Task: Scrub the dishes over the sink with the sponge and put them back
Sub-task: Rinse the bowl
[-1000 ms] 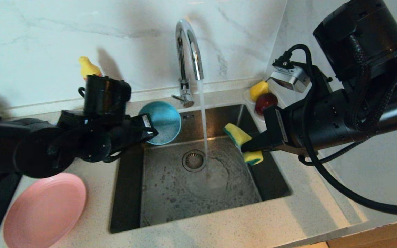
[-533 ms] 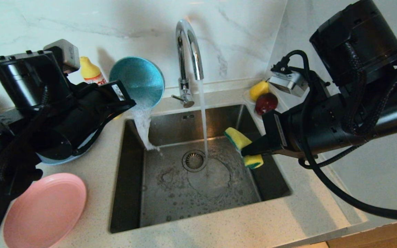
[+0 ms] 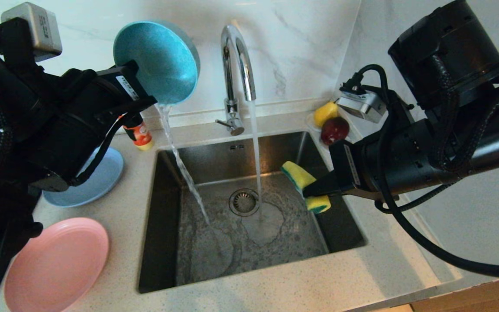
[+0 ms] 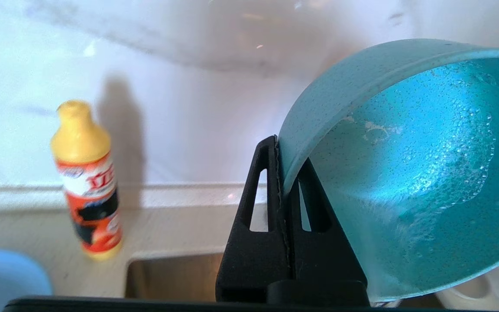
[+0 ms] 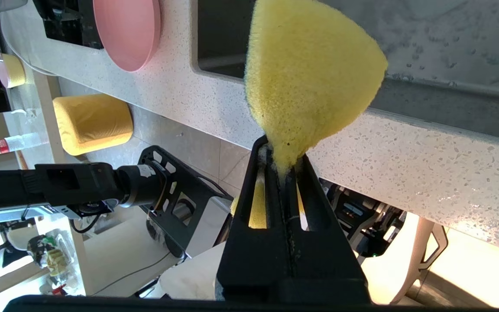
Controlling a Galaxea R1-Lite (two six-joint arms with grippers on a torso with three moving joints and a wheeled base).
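My left gripper [image 3: 147,100] [image 4: 285,149] is shut on the rim of the teal bowl [image 3: 158,60] [image 4: 414,173], held high at the sink's back left corner and tipped on edge. Water runs out of the bowl into the sink [image 3: 249,234]. Over the right side of the sink my right gripper [image 3: 308,187] [image 5: 282,149] is shut on the yellow and green sponge [image 3: 303,182] [image 5: 310,73], which is bent. The blue plate [image 3: 98,182] and the pink plate [image 3: 56,264] lie on the counter left of the sink.
The chrome tap [image 3: 236,65] runs a stream of water beside the drain [image 3: 244,202]. A dish soap bottle [image 3: 139,132] [image 4: 87,182] stands at the sink's back left corner. A yellow pear [image 3: 325,112] and a red apple [image 3: 334,129] sit at the back right.
My left arm has lifted the teal bowl from the sink's back left edge up toward the wall and tipped it, so water pours out. The right gripper and sponge have stayed put.
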